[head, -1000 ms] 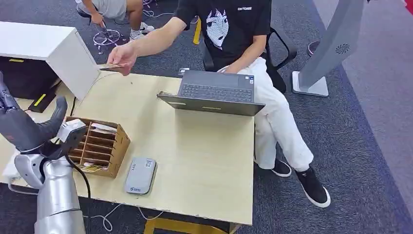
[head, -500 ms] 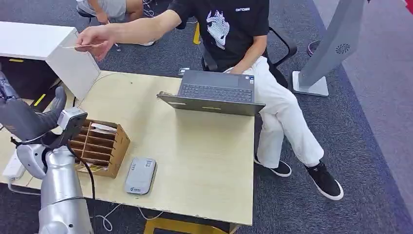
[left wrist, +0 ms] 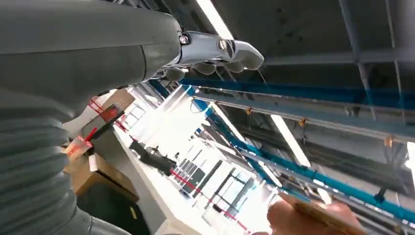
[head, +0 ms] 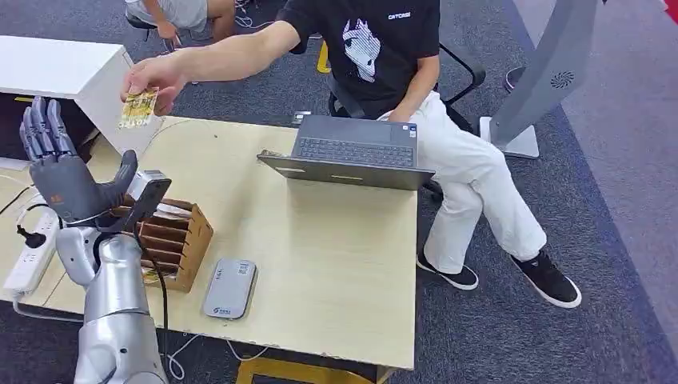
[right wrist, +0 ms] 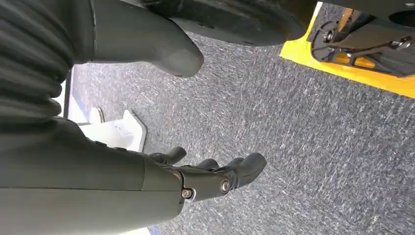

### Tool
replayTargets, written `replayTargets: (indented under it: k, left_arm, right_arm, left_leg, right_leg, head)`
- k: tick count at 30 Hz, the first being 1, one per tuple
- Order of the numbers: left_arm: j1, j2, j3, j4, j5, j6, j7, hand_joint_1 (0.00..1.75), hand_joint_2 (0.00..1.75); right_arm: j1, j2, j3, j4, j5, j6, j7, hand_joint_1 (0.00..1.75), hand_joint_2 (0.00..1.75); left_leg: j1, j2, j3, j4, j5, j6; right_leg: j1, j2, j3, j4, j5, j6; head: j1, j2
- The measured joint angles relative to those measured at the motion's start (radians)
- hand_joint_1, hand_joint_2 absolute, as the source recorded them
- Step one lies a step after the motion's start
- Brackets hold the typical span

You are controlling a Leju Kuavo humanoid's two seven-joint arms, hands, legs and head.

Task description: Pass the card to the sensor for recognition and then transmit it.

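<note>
A person in a black shirt sits behind the table and holds a yellow card (head: pixel 137 109) out in an outstretched hand (head: pixel 154 78), above the table's far left corner. My left hand (head: pixel 65 178) is raised with fingers spread and pointing up, just below and left of the card, holding nothing. The left wrist view catches my left hand (left wrist: pixel 215 54) against the ceiling and the person's fingers with the card (left wrist: pixel 320 217). The grey card sensor (head: pixel 230 289) lies flat near the table's front edge. My right hand (right wrist: pixel 215 178) hangs over the carpet, fingers loosely apart, empty.
A brown slotted card box (head: pixel 164 240) stands beside my left arm. An open laptop (head: pixel 352 152) sits at the table's far side. A white cabinet (head: pixel 88 80) is at the far left, a power strip (head: pixel 32 256) beside it.
My left hand has shifted a little and turned its fingers upward. The person has lowered the card from above the cabinet toward my hand and turned its face to me.
</note>
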Motion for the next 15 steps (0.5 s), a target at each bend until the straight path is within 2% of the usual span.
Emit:
replayTargets:
  k: [6, 15]
  left_arm:
    - [0.018, -0.008, 0.005, 0.002, -0.139, 0.001, 0.000, 0.00, 1.75]
    - [0.034, -0.010, 0.005, 0.002, -0.141, 0.002, 0.000, 0.00, 1.75]
  right_arm:
    - [0.000, -0.001, -0.005, 0.000, 0.000, 0.000, -0.008, 0.00, 1.75]
    - [0.000, -0.002, -0.005, 0.000, 0.001, 0.000, -0.015, 0.00, 1.75]
  left_leg:
    - [0.000, 0.000, 0.000, 0.000, 0.000, 0.000]
    - [0.000, 0.000, 0.000, 0.000, 0.000, 0.000]
  right_leg:
    - [0.000, 0.000, 0.000, 0.000, 0.000, 0.000]
    - [0.000, 0.000, 0.000, 0.000, 0.000, 0.000]
  head:
    - [0.000, 0.000]
    - [0.000, 0.000]
